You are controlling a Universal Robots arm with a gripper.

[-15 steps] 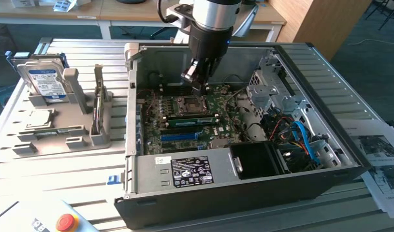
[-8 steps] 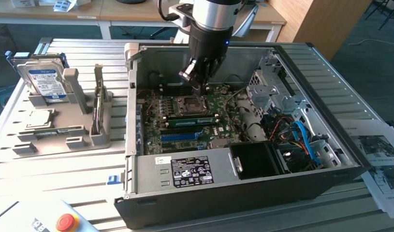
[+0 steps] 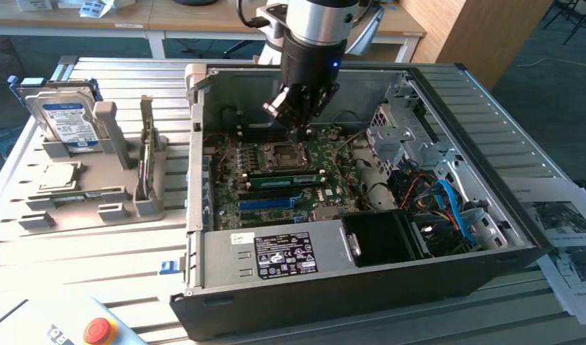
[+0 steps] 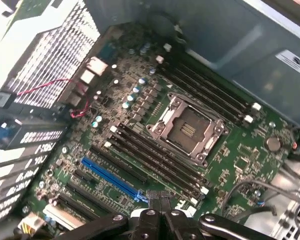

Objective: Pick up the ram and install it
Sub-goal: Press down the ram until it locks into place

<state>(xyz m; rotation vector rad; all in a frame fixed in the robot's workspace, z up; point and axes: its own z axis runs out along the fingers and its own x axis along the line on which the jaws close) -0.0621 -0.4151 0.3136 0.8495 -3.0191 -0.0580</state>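
My gripper (image 3: 295, 131) hangs inside the open computer case (image 3: 484, 215), above the motherboard (image 3: 321, 154) and just behind the CPU socket (image 3: 278, 154). Its fingers are shut with nothing between them. In the wrist view the shut gripper (image 4: 160, 216) hovers over the end of the black memory slots (image 4: 155, 160) beside the socket (image 4: 187, 127). A thin green ram (image 3: 147, 144) stands on edge in the grey holder (image 3: 111, 180) to the exterior view's left of the case, well away from the gripper. A green strip (image 3: 285, 179) lies along the slots in front of the socket; I cannot tell if it is a seated stick.
A hard drive (image 3: 67, 122) stands in the holder's back corner. The power supply (image 3: 273, 255) fills the case's near side. Cables (image 3: 446, 201) and a drive cage (image 3: 408, 136) crowd its right. A blue slot (image 4: 112, 177) runs beside the memory slots. A red stop button (image 3: 99, 330) sits at the table's near left.
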